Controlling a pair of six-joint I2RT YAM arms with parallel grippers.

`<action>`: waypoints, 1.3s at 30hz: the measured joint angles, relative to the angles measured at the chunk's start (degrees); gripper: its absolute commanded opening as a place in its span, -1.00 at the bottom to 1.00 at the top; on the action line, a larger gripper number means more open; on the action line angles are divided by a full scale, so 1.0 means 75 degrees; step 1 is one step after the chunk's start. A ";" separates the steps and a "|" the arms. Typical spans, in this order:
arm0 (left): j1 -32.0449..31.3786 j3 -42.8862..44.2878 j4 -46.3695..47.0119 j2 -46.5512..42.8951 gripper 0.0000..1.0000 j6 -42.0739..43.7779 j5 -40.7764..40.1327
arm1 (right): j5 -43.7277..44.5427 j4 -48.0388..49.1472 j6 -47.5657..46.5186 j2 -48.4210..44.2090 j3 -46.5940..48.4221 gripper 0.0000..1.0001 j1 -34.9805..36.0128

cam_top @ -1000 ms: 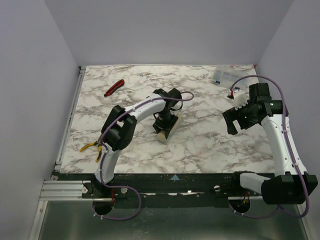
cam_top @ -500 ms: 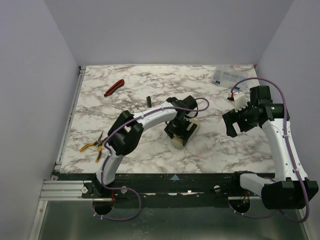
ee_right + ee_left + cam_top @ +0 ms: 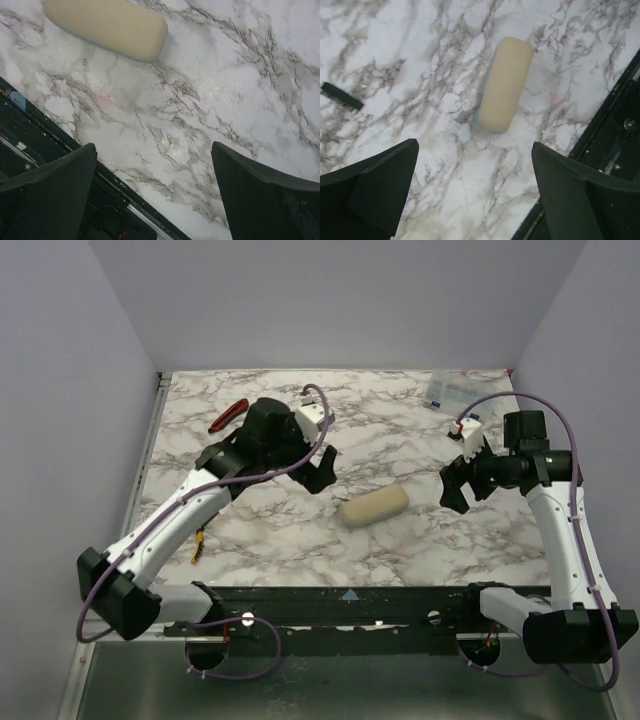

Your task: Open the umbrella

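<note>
The umbrella (image 3: 374,507) lies collapsed on the marble table as a short pale roll, slanting up to the right, with nothing holding it. My left gripper (image 3: 318,470) hovers open to its left and a little behind it. In the left wrist view the umbrella (image 3: 504,84) lies ahead of the wide-apart fingers of the left gripper (image 3: 474,146), with bare marble between them. My right gripper (image 3: 457,486) stands open to the right of the roll. Its wrist view has the umbrella (image 3: 107,25) at the top left, clear of the right gripper (image 3: 153,146).
A red-handled cutter (image 3: 228,416) lies at the back left. Yellow-handled pliers (image 3: 199,543) peek out from under the left arm. A clear plastic box (image 3: 450,392) sits at the back right. A small black piece (image 3: 341,96) lies on the marble. The black front rail (image 3: 350,597) borders the table.
My left gripper carried the umbrella rightward, opened, let it go and drew back up and to the left. The umbrella now lies free. The right gripper barely moved.
</note>
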 measured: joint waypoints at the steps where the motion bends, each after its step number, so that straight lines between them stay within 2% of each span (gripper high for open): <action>1: 0.0216 -0.0428 0.0329 -0.0539 0.97 0.0227 0.0015 | -0.0236 0.0044 -0.0143 0.0052 0.0015 0.99 0.0000; 5: 0.0772 -0.2259 0.1396 -0.1979 0.97 0.1163 0.0408 | -0.1070 0.0219 -0.0664 0.0495 0.0239 1.00 0.0073; 8: 0.1008 -0.3602 0.1649 -0.2704 0.97 0.2136 0.0845 | -0.1244 0.0504 -0.1005 0.0979 0.0414 0.99 0.0338; 10: 0.1017 -0.4022 0.1614 -0.2882 0.96 0.2602 0.1134 | -0.1157 0.0729 -0.1233 0.1311 0.0428 1.00 0.1090; 14: 0.1035 -0.4162 0.1469 -0.2827 0.97 0.3010 0.1973 | -0.0778 0.1212 -0.1658 0.1848 0.0312 1.00 0.2457; 17: 0.1072 -0.4240 0.1816 -0.2865 0.96 0.2975 0.2244 | -0.0574 0.1582 -0.2130 0.2040 0.0003 0.99 0.3057; 20: 0.1072 -0.4503 0.2247 -0.3008 0.97 0.3028 0.2256 | -0.0452 0.1874 -0.2955 0.2279 -0.0350 0.99 0.3206; 27: 0.1008 -0.5097 0.2483 -0.3147 0.97 0.4127 0.2477 | -0.0236 0.2285 -0.5147 0.3602 -0.0455 0.99 0.3241; 33: 0.0979 -0.5176 0.2605 -0.3118 0.96 0.4607 0.2524 | -0.0262 0.2500 -0.6003 0.4473 -0.0347 0.98 0.3241; 36: 0.0965 -0.5479 0.2894 -0.3238 0.90 0.4727 0.2471 | -0.0251 0.2576 -0.6257 0.4709 -0.0338 0.80 0.3241; 39: 0.0883 -0.5703 0.2961 -0.3235 0.81 0.4852 0.2398 | -0.0230 0.2707 -0.6493 0.4733 -0.0449 0.48 0.3241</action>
